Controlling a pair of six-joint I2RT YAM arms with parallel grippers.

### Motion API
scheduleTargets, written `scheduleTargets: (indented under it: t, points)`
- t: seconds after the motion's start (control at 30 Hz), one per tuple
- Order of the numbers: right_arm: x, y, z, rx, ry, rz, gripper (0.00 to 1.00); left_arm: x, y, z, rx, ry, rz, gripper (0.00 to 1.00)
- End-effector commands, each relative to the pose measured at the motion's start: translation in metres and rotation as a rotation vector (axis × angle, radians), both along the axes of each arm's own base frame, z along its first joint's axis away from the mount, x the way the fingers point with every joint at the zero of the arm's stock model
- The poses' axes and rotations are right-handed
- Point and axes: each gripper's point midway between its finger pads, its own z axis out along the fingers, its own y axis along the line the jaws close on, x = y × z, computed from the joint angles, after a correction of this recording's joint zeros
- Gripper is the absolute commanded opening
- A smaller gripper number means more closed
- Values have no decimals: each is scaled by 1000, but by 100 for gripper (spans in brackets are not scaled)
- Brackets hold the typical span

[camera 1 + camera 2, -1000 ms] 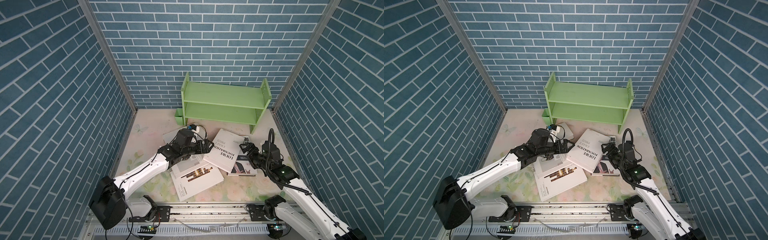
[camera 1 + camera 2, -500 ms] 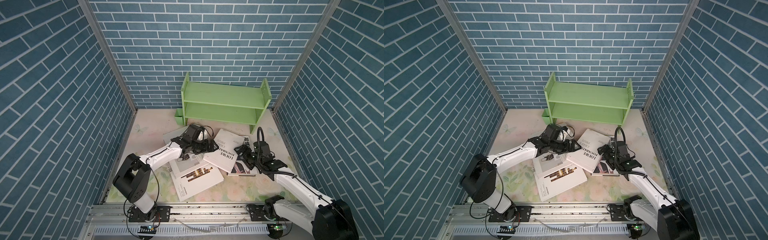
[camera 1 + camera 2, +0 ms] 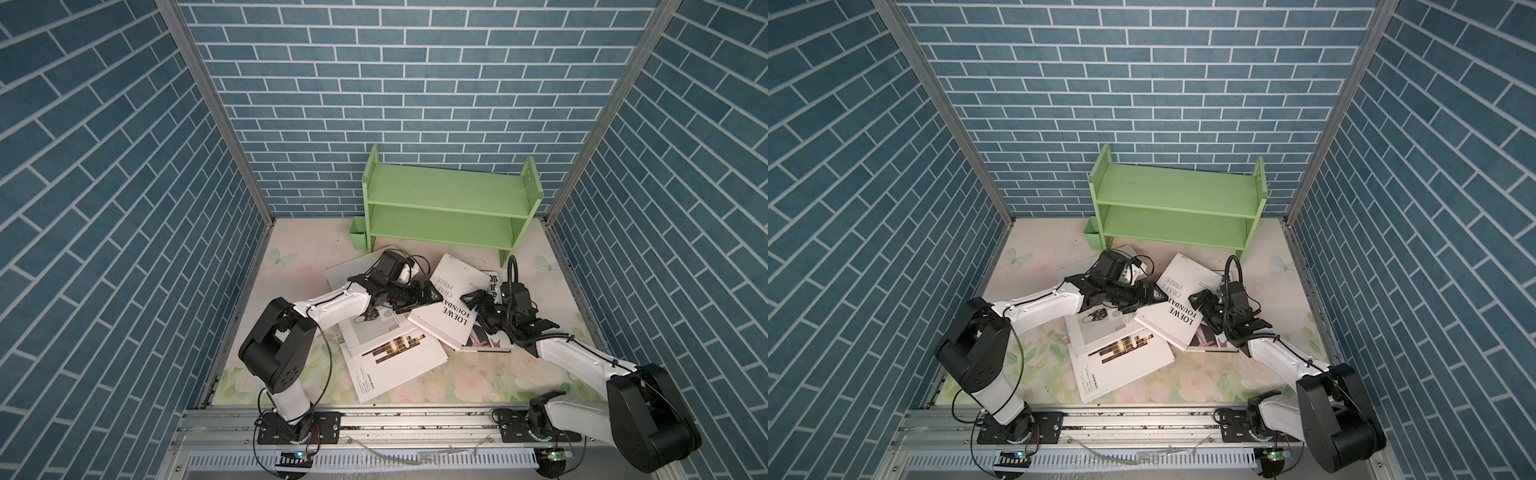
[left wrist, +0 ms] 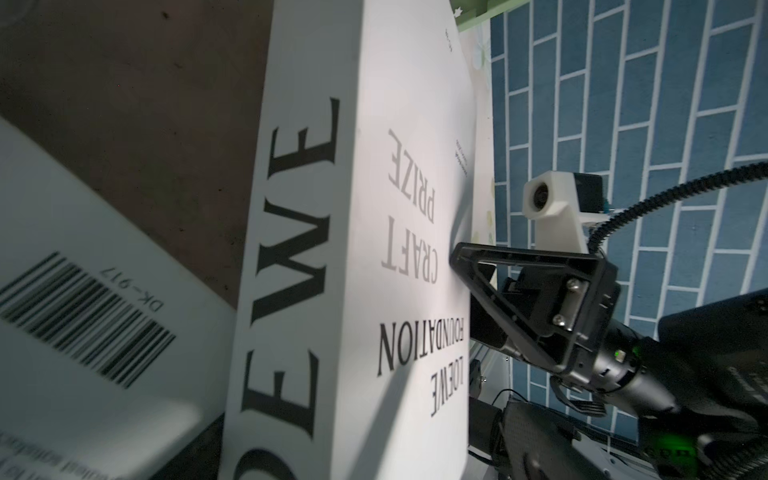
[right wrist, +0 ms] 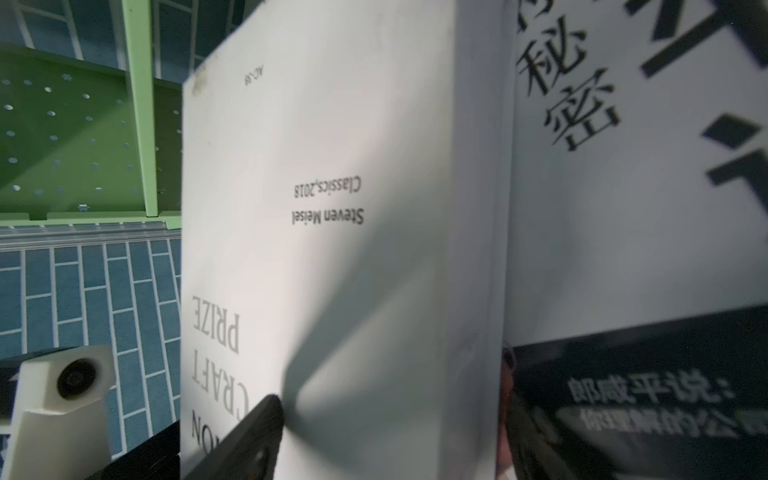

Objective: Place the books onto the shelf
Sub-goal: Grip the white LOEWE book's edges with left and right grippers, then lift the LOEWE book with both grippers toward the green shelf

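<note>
The white LOEWE book (image 3: 451, 307) (image 3: 1177, 309) lies tilted on top of other books in front of the green shelf (image 3: 444, 199) (image 3: 1175, 193). My left gripper (image 3: 430, 296) (image 3: 1152, 296) stands open at its spine, which fills the left wrist view (image 4: 291, 249). My right gripper (image 3: 473, 301) (image 5: 390, 386) is closing on the book's opposite edge: one of its fingers (image 5: 249, 436) is on the cover, the other underneath. A book with Chinese lettering (image 5: 623, 166) (image 3: 486, 338) lies below. A book with black bars (image 3: 399, 357) lies nearer the front.
A small green cup (image 3: 358, 237) stands at the shelf's left foot. Another white book (image 3: 349, 274) lies partly under my left arm. A barcoded cover (image 4: 83, 332) is close beside the spine. Blue brick walls close in three sides.
Both arms have dropped low and reached in to the LOEWE book. The left gripper moved right to its spine. The right gripper slid onto its edge and its jaws narrowed.
</note>
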Motion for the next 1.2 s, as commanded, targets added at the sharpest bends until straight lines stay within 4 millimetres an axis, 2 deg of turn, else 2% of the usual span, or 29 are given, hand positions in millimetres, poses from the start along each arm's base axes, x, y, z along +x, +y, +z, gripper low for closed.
scheduleTargets:
  t: [0.0,0.13,0.23,0.53,0.93,1.17]
  points:
    - [0,7,-6,21,-22,37,83,5,-18,29,-136,-14,-28,99]
    - [5,15,-7,58,-37,55,81,6,-27,52,-238,-24,-42,94]
    - [9,21,-5,94,-58,69,81,5,-28,58,-256,-27,-46,91]
    - [13,23,-2,104,-80,70,79,0,-22,45,-216,2,-38,71]
    - [13,22,8,109,-102,67,79,4,-11,24,-90,0,0,53]
    - [15,25,24,116,-138,81,80,3,-7,32,-84,-36,-4,43]
